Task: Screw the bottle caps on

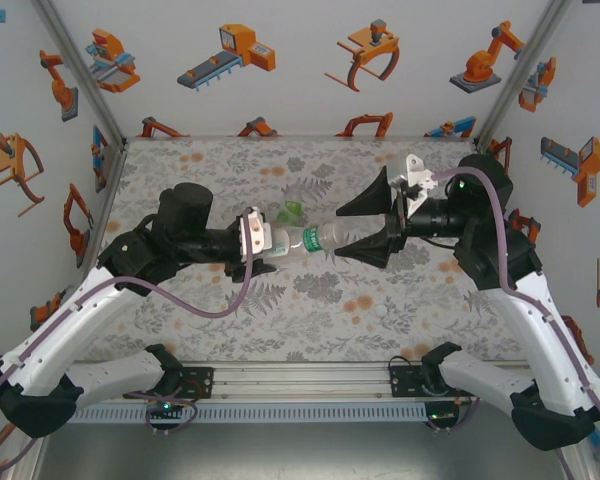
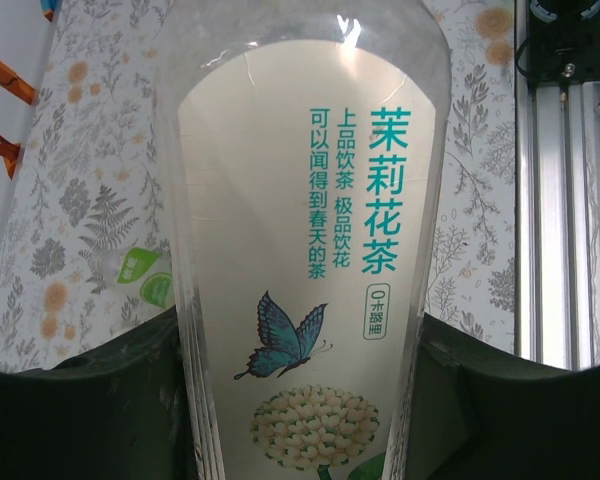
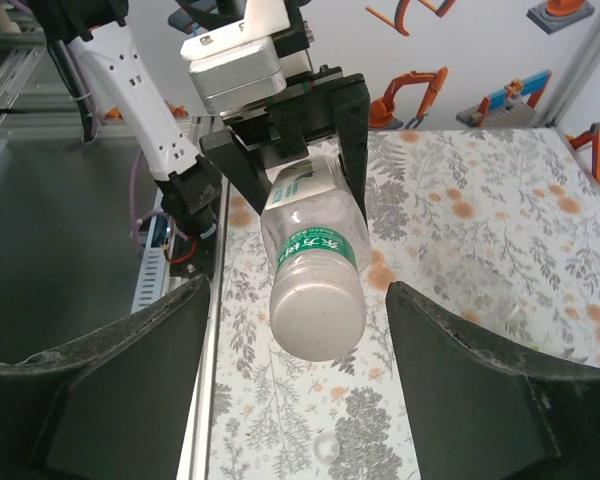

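Over floral tabletop (image 1: 310, 310), left gripper (image 1: 268, 240) clamps the bottle (image 1: 320, 241); right gripper (image 1: 342, 232) (jaws parted round its end) should close squarely.

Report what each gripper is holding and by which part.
The left gripper clamps the labelled bottle across its body, holding it tilted. The right gripper holds nothing; its open jaws stand either side of the bottle's free end.

The bottle (image 2: 300, 30) bears a cream label (image 2: 270, 200) reading 茉莉花茶 and 可以闻得到春天的茶.
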Robot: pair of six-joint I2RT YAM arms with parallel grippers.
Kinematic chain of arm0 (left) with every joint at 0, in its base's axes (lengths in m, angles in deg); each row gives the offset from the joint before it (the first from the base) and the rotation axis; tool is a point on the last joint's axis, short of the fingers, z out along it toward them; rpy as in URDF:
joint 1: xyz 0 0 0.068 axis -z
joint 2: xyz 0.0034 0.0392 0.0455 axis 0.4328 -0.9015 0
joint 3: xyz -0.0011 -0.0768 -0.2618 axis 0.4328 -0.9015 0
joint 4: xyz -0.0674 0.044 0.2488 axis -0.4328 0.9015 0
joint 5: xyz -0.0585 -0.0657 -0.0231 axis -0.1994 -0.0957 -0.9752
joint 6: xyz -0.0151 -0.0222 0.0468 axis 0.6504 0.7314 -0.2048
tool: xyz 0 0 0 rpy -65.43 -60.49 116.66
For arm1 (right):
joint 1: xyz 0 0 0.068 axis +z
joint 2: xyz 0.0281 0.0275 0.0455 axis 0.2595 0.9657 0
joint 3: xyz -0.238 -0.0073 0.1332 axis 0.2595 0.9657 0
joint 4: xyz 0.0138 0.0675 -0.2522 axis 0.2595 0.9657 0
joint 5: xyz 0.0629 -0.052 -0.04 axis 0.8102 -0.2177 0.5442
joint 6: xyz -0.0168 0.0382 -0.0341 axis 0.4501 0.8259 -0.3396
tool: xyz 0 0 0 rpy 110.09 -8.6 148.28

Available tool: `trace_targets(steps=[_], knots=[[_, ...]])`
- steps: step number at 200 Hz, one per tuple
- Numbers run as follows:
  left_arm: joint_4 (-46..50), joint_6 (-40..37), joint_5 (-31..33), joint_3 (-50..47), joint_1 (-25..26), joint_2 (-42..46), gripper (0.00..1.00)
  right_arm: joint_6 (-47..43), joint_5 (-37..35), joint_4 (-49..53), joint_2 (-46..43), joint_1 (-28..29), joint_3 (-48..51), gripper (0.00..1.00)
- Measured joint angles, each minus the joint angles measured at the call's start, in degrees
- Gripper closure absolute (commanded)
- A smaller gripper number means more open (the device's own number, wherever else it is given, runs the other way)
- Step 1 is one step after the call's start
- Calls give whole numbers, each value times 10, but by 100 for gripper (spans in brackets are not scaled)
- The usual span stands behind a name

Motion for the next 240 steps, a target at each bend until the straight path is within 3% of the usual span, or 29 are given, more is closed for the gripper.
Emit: trace_targets(steps=[70,177,218,240], knots=[[5,2,-1,0,0,0,100,-54,-5,-2,0,0,19,41],[8,2,-1,0,0,0,100,-65,-2,18,11,0,23,48],[7,2,2,0,0,-3,100,-67,-2,19,11,0,23,64],[8,2,1,0,0,-4,100,-62,-2,19,11,0,23,82]])
